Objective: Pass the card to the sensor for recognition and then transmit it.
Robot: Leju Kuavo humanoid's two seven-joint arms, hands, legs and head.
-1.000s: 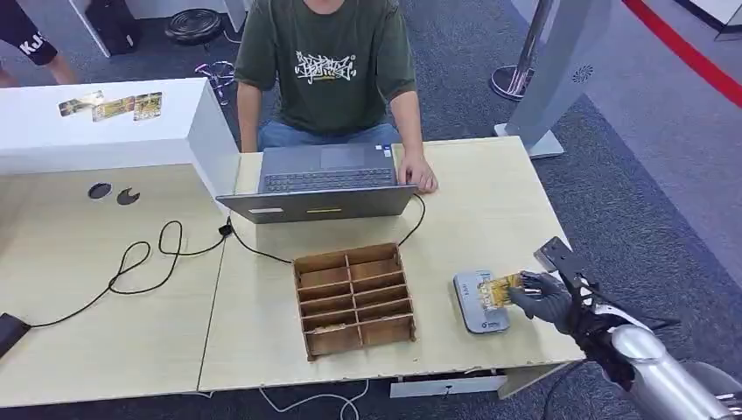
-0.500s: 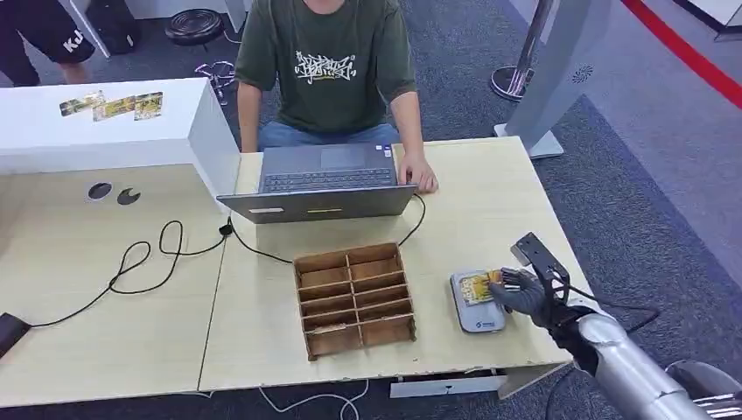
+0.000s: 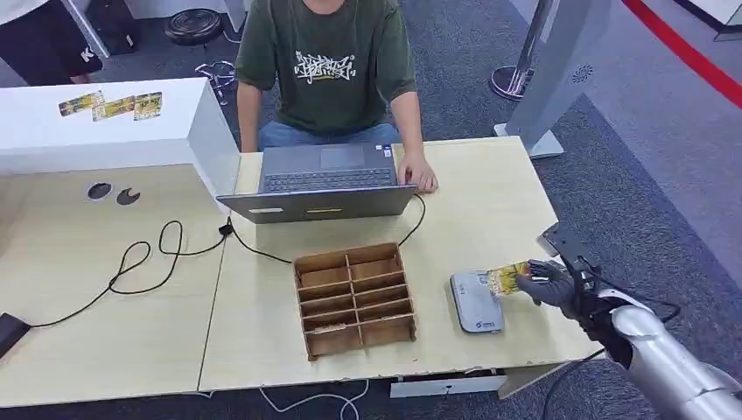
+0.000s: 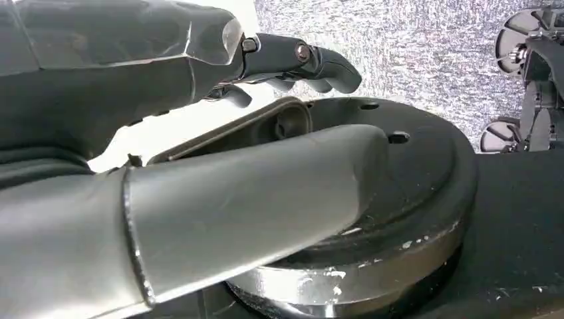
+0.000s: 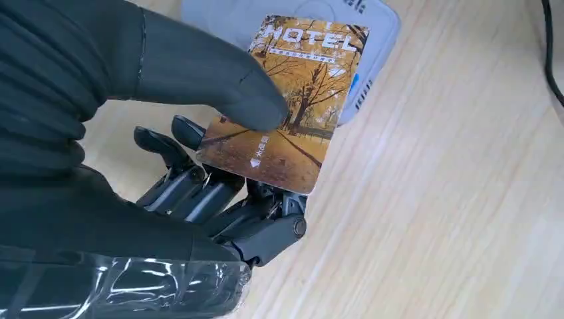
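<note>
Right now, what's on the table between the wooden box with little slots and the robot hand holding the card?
The grey card reader lies between the wooden divider box and the right robot hand, as the head view shows.

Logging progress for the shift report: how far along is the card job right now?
Picked up: the right hand holds the hotel card. In hand: the card's end overlaps the grey sensor at its edge. Left: not clear yet; the wooden tray stands nearby and the person's hand rests at the laptop.

The head view looks forward and down from high over the table [image 3: 490, 192], the left wrist view sits close behind the left hand [image 4: 199, 199], and the right wrist view — very near — shares the card [image 5: 292, 100] and sensor [image 5: 372, 40] with the head view.
</note>
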